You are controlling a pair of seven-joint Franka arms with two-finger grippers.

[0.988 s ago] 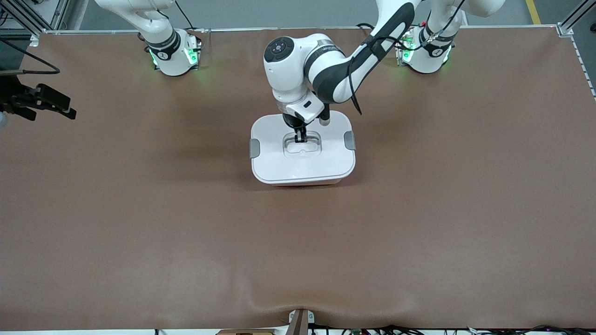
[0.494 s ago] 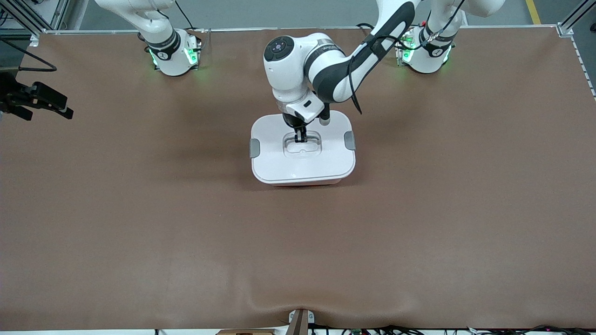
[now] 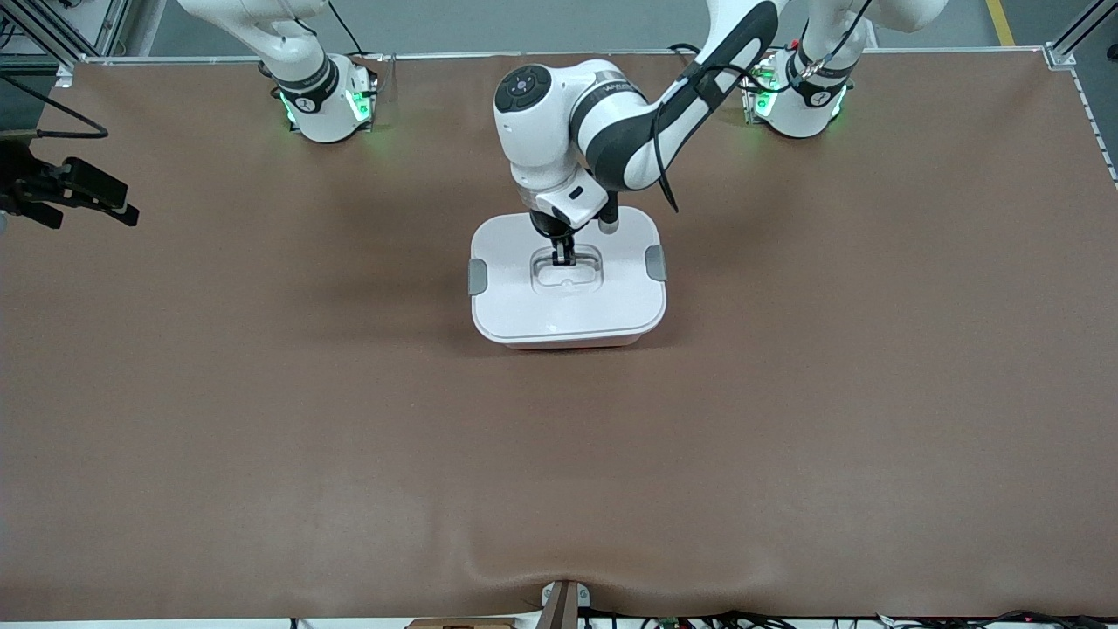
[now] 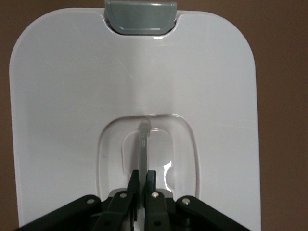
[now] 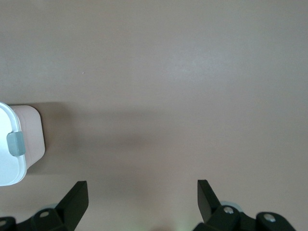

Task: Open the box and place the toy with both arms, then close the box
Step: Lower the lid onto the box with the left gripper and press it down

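Pinching the box (image 3: pixel 568 288) lid's thin handle (image 4: pixel 144 144), left gripper (image 4: pixel 143 177) clamped; right gripper (image 5: pixel 142 192) spread wide, empty

left claw (image 4: pixel 142 180) pinched on handle (image 4: pixel 143 144) | lid (image 4: pixel 72 96) white | clip (image 4: pixel 140 17) grey

The closed lid (image 3: pixel 568 293) is hiding the box's interior. The left wrist view's edge is cutting off the left gripper (image 4: pixel 143 180). The front view's edge is cropping the right gripper (image 3: pixel 65 192).
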